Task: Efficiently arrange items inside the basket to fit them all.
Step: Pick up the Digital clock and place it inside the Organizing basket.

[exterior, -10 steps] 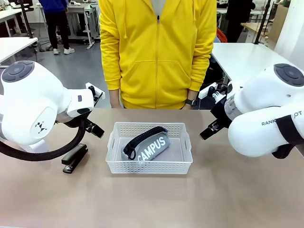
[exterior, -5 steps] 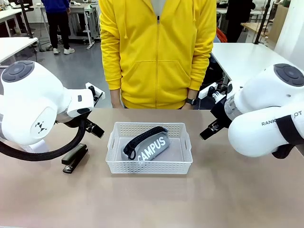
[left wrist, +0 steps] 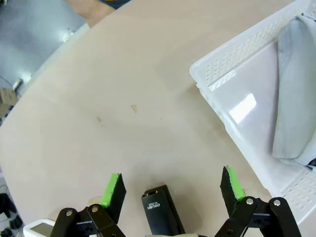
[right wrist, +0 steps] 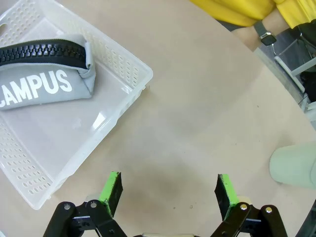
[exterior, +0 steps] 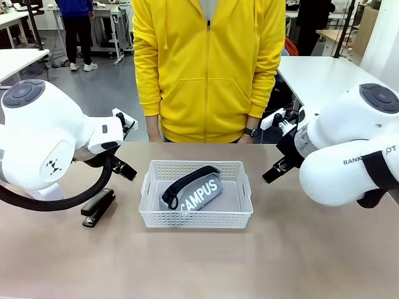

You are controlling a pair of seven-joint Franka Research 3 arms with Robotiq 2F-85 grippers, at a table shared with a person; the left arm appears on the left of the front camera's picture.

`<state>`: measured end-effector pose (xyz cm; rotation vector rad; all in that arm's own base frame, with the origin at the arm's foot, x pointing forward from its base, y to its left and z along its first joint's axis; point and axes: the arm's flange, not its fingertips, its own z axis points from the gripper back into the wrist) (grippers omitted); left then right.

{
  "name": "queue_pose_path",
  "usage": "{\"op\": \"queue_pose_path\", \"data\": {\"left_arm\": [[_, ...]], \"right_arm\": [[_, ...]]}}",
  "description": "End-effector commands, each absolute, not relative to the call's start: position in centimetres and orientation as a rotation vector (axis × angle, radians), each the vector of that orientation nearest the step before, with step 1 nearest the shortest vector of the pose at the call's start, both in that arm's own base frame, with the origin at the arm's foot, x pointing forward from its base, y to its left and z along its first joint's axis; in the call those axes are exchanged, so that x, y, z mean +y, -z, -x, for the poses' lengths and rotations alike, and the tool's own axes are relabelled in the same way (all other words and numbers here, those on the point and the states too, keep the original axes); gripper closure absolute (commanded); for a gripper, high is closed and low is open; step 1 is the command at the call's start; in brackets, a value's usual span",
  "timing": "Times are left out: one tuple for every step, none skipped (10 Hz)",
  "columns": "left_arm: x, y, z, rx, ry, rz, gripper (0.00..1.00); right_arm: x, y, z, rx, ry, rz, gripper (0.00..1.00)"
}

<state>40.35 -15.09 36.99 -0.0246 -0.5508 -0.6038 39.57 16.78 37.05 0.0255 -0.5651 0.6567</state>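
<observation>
We hold both pincers released: our left gripper (left wrist: 172, 183) hangs over the black stapler (exterior: 98, 207), which lies on the table (exterior: 312, 249) beside the white basket (exterior: 196, 219). The grey "CAMPUS" pouch (exterior: 192, 190) lies inside the basket, and the pale green cup (right wrist: 296, 165) sits near our right gripper (right wrist: 169, 185).

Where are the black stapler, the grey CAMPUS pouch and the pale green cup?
black stapler (exterior: 98, 207), front view, middle of its top arm
grey CAMPUS pouch (right wrist: 42, 84), right wrist view, on the white lettering
pale green cup (right wrist: 295, 165), right wrist view, on its side wall
</observation>
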Motion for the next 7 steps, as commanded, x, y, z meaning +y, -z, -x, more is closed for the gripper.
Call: {"op": "queue_pose_path", "data": {"left_arm": [[-15.1, -37.0, -40.3, -0.551, 0.605, 0.024, 0.00], [-15.1, -37.0, -40.3, -0.551, 0.605, 0.024, 0.00], [-15.1, -37.0, -40.3, -0.551, 0.604, 0.025, 0.00], [-14.8, -37.3, -39.6, -0.548, 0.657, 0.067, 0.00], [-14.0, -38.6, -38.6, -0.550, 0.671, 0.120, 0.00], [-12.8, -40.6, -37.0, -0.532, 0.704, 0.187, 0.00], [-11.4, -42.5, -35.1, -0.530, 0.715, 0.263, 0.00]], "right_arm": [[16.8, -37.1, -39.6, -0.565, -0.656, -0.026, 0.00], [16.8, -37.1, -39.6, -0.565, -0.656, -0.026, 0.00], [16.8, -37.0, -39.6, -0.565, -0.657, -0.025, 0.00], [16.7, -37.8, -39.0, -0.556, -0.671, -0.053, 0.00], [16.0, -39.3, -38.5, -0.546, -0.683, -0.121, 0.00], [14.8, -41.2, -38.0, -0.533, -0.663, -0.149, 0.00], [13.0, -43.3, -37.2, -0.519, -0.650, -0.227, 0.00]]}}
